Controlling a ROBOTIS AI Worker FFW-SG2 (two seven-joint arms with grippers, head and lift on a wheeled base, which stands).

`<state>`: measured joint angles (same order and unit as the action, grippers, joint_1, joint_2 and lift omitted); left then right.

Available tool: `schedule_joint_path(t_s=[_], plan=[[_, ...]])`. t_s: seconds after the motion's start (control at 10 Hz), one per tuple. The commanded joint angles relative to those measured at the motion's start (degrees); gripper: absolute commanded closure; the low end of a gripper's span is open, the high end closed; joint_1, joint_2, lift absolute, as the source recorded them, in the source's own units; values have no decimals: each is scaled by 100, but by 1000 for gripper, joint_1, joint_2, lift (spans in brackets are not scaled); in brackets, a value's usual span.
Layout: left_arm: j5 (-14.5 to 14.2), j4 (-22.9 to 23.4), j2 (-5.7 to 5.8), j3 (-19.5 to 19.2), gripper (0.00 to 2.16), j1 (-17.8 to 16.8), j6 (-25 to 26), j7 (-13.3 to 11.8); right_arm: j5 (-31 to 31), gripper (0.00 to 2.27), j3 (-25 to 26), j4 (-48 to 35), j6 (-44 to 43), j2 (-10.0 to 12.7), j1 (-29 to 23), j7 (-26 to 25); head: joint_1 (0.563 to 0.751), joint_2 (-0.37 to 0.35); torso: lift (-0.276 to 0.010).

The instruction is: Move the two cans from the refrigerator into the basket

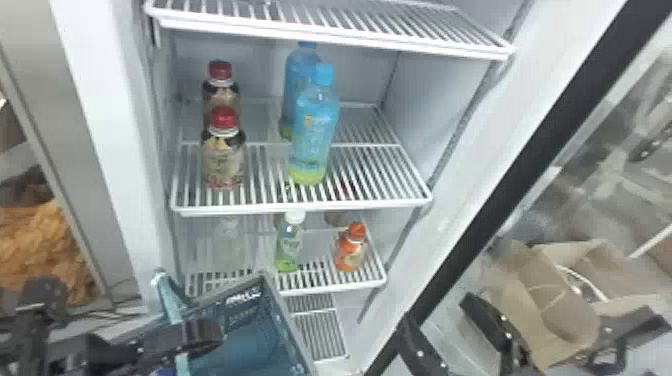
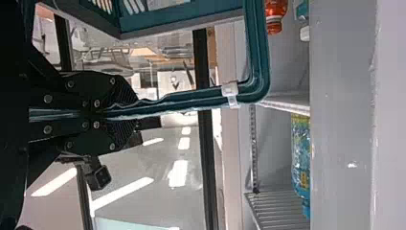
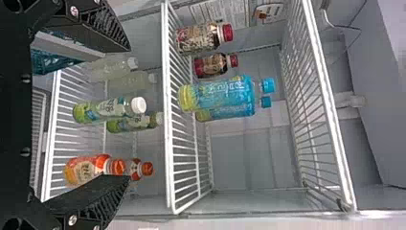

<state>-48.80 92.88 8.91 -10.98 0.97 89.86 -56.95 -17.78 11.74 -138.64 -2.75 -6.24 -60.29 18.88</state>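
In the head view my left gripper (image 1: pixel 200 336) is at the lower left, by the handle of the teal basket (image 1: pixel 286 320). The left wrist view shows the left gripper (image 2: pixel 112 113) shut on the handle (image 2: pixel 191 97). My right gripper (image 1: pixel 456 337) stands open outside the refrigerator, right of the basket; in the right wrist view the gripper (image 3: pixel 128 114) has nothing between its spread fingers. The refrigerator holds bottles: red-capped dark ones (image 1: pixel 223 155) and blue ones (image 1: pixel 314 132) on the middle shelf, green (image 1: pixel 290 247) and orange ones (image 1: pixel 350 251) on the shelf below.
The middle shelf's front edge (image 1: pixel 350 204) and an upper shelf (image 1: pixel 330 34) span the refrigerator. Its dark-edged glass door (image 1: pixel 525 172) stands open at the right. Beyond the door is a brown paper bag (image 1: pixel 565 315), near the right arm.
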Motion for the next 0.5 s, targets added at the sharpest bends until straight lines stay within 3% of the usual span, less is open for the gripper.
schedule_joint_path(t_s=[0.0, 0.2, 0.4], plan=[[13, 0, -4, 1, 1190, -13, 0, 0, 7, 121, 71, 90, -344, 35, -243, 2, 695, -305, -25], [35, 0, -4, 1, 1190, -13, 0, 0, 122, 121, 243, 33, -597, 184, -496, 2, 695, -329, -25], [58, 0, 5, 13, 1190, -27, 14, 0, 145, 121, 277, -9, -681, 193, -580, 10, 695, -350, -25]])
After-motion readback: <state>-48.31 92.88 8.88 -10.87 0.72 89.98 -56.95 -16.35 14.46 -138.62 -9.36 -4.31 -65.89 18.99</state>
